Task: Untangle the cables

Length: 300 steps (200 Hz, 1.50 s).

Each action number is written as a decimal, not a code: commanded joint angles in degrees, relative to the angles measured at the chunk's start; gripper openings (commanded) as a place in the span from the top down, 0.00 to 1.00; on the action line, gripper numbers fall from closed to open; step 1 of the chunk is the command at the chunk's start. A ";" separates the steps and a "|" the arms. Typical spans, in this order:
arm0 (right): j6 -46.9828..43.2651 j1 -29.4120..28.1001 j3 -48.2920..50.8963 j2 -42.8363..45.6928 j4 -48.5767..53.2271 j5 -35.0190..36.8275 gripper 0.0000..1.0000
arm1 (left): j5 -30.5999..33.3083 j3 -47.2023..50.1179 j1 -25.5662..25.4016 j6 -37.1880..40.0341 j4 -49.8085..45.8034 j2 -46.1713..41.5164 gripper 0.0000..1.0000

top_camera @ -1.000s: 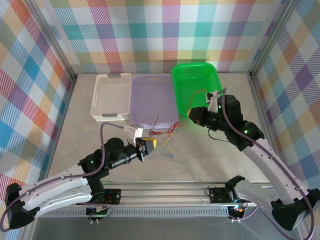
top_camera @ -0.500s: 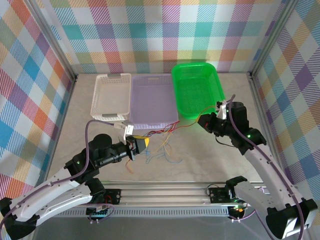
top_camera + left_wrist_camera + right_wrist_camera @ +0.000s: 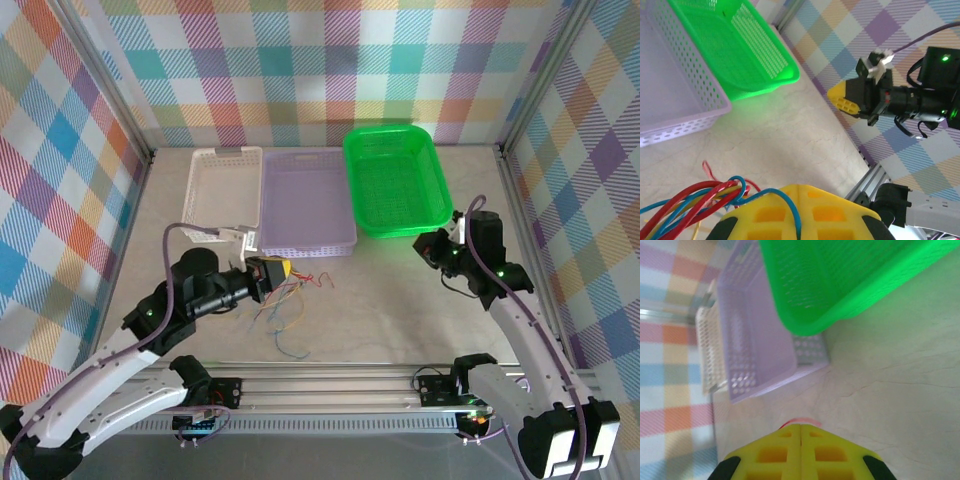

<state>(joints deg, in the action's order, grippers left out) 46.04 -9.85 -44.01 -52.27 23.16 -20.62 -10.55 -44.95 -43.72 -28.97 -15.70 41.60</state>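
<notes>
Left wrist view: the left gripper (image 3: 799, 200) is pinched tight on the cables (image 3: 695, 200), with red, blue and yellow strands bunched at its tip. The right gripper (image 3: 800, 432) is closed flat with 1 faint red smear at its tip; I cannot tell whether it holds a strand. From above, the bundle trails on the table (image 3: 400, 310) at 7 o'clock. 1 second ago a red strand stretched between both arms. They have since pulled apart toward 10 and 4 o'clock, and that span is gone. Probably 1 strand came free or slipped.
</notes>
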 commanded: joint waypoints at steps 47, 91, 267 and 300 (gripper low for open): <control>-13.48 -19.10 -0.69 -0.86 -17.25 -3.48 0.46 | -8.61 -7.98 0.66 -4.81 8.62 10.55 1.00; -24.42 -28.07 0.17 -1.57 -22.36 2.70 0.12 | -12.03 -10.45 0.71 -7.19 7.75 14.21 1.00; -38.94 -37.98 4.40 -4.57 -25.28 19.08 1.00 | -17.68 -13.48 2.71 -10.30 2.55 14.11 1.00; -37.16 -37.80 5.93 -2.63 -20.19 23.05 1.00 | -18.14 -16.06 8.19 -7.51 -5.22 10.51 1.00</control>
<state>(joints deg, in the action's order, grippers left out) 6.63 -48.23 -38.68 -56.51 -3.27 -3.68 -26.68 -56.95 -39.31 -38.98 -16.49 56.45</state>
